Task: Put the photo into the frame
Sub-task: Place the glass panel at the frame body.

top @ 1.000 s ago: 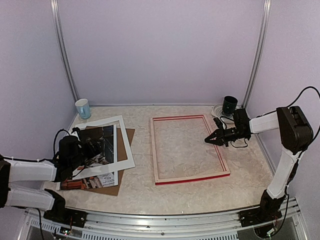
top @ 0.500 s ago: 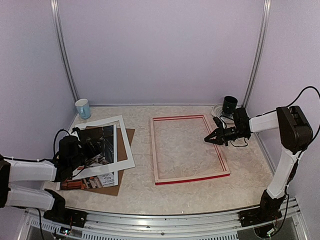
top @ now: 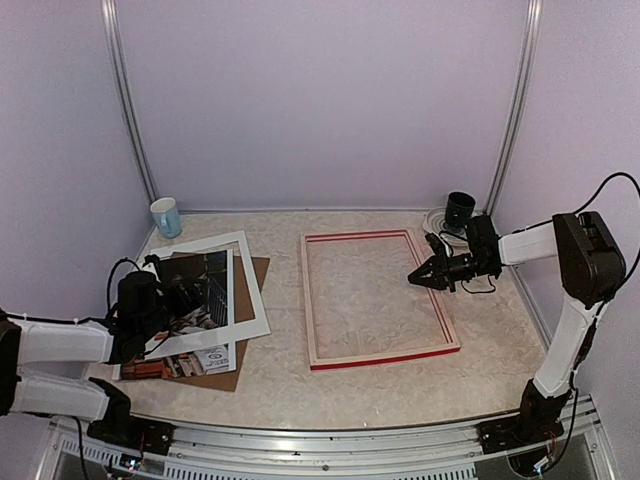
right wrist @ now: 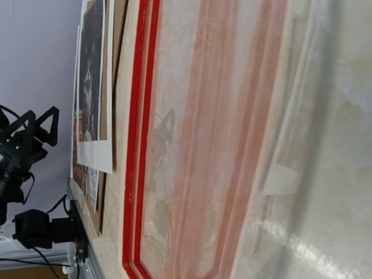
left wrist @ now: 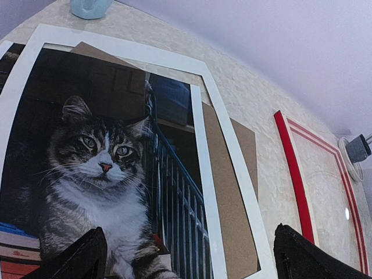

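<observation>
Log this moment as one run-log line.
photo: at left, outside frame | frame: lying flat, no photo inside | left jaws: open above photo | right jaws: nearly closed over frame's right rail

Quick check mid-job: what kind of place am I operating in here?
Likely a lab test cell, not a home: plain lilac wall panels joined by aluminium posts box in a marbled tabletop, with a metal rail along its near edge.
</observation>
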You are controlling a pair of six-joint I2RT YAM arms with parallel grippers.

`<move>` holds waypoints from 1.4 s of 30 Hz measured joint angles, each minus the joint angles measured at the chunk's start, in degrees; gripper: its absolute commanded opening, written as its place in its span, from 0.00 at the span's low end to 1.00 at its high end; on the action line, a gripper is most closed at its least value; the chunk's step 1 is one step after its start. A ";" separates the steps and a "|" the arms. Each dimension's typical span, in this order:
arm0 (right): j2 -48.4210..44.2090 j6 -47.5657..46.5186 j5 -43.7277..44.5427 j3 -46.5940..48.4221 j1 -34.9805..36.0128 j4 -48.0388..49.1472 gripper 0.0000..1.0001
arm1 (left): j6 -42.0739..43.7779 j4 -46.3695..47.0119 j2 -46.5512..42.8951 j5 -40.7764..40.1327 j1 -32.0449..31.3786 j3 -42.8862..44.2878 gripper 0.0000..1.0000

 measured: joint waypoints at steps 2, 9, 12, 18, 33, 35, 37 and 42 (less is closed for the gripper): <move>0.00 0.04 -0.07 0.00 0.17 -0.02 0.11 | 0.00 0.00 0.00 0.00 0.00 0.00 0.99; -0.02 0.04 -0.22 0.02 0.28 -0.24 0.11 | 0.00 0.00 0.00 0.00 0.00 0.00 0.99; -0.04 0.02 -0.24 0.02 0.31 -0.42 0.05 | 0.00 0.00 0.00 0.00 0.00 0.00 0.99; -0.63 0.44 -0.79 0.02 0.31 -0.52 0.00 | 0.00 0.00 0.00 -0.02 0.00 0.00 0.99; -2.73 12.24 -8.81 -0.46 0.31 11.78 0.00 | 0.00 0.00 0.00 -0.20 0.00 0.00 0.99; -4.20 16.90 -10.27 -1.57 0.33 17.99 0.00 | 0.00 0.00 0.00 -0.20 0.00 0.00 0.99; -5.20 21.09 -11.37 -2.25 0.44 23.30 0.00 | 0.00 0.00 0.00 -0.20 0.00 0.00 0.99; -5.81 25.24 -11.56 -2.14 2.08 28.76 0.00 | 0.00 0.00 0.00 -0.20 0.00 0.00 0.99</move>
